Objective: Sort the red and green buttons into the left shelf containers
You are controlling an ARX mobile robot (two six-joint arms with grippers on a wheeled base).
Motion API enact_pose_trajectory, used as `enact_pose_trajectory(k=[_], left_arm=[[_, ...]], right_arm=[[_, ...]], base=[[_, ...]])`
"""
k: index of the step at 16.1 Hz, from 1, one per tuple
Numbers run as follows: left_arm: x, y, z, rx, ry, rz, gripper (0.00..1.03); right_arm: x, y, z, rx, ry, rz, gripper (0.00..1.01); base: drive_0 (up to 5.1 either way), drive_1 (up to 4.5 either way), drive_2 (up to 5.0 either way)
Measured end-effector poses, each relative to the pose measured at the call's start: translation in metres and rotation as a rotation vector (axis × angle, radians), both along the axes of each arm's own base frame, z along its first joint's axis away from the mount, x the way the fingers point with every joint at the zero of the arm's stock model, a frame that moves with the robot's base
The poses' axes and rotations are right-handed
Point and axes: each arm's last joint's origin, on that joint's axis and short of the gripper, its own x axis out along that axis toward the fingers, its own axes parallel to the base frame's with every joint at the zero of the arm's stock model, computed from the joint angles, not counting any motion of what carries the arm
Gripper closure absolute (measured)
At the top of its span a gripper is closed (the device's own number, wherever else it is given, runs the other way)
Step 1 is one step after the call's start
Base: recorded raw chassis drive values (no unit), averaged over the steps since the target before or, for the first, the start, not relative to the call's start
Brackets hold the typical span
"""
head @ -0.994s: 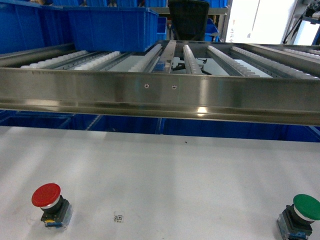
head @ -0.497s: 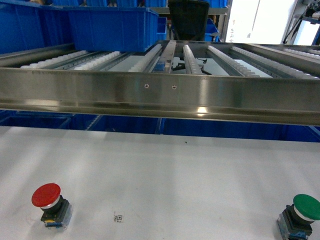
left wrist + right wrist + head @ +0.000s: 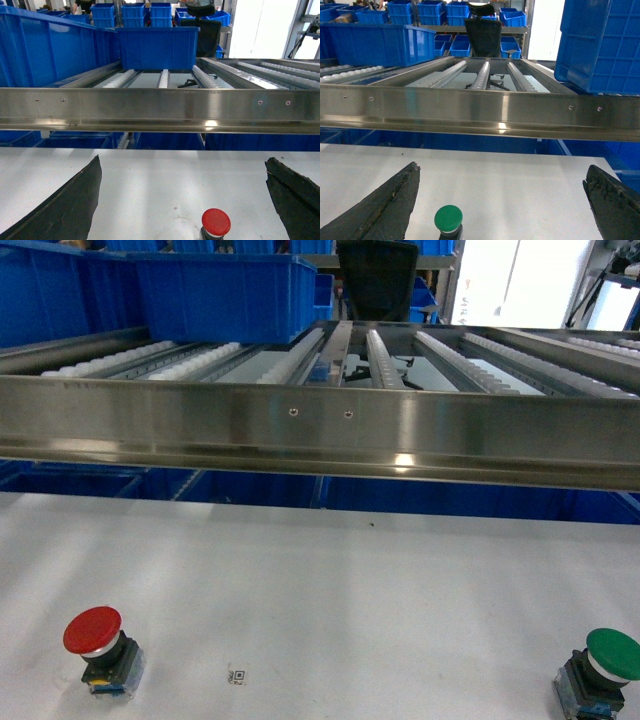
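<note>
Nothing has moved since the earlier frames; both buttons sit where they were. Largest is the steel shelf, its front rail crossing the head view below roller lanes. On its left lanes stand deep blue bins, with more blue bins stacked in the room behind. Below lies the white worktop. Each arm is held low and level, facing the shelf. Left hand: dark fingers spread wide apart, gripping nothing. Right hand is likewise spread and bare. Red button stands upright near the worktop's front left, cap up, axis vertical, between the left fingers in the wrist view. Green button stands upright at front right, well apart from the red.
</note>
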Motion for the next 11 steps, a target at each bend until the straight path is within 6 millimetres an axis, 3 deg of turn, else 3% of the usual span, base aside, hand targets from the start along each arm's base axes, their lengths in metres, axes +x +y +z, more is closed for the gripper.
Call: enact_pose_trajectory(k=[8,9,10,11], left_arm=[[-0.001,-0.006,-0.002,0.007,0.020,-0.006,0.05],[0.010,-0.009,0.000,0.012,0.030,0.001,0.05],[0.034,-0.010,0.004,0.019,0.147,-0.031,0.05],[0.055,-0.010,0.011,0.020,0.245,-0.038,0.05]], right_arm=[[0.005,0.002,0.005,-0.004,-0.034,0.033,0.03],[0.020,0.009,0.006,-0.036,0.010,0.079,0.03],[0.051,0.013,0.023,-0.073,0.056,0.151,0.03],[0.076,0.013,0.028,-0.084,0.136,0.188,0.03]], base=[[0.0,0.00,0.0],[0.0,0.00,0.0],[0.0,0.00,0.0],[0.0,0.00,0.0]])
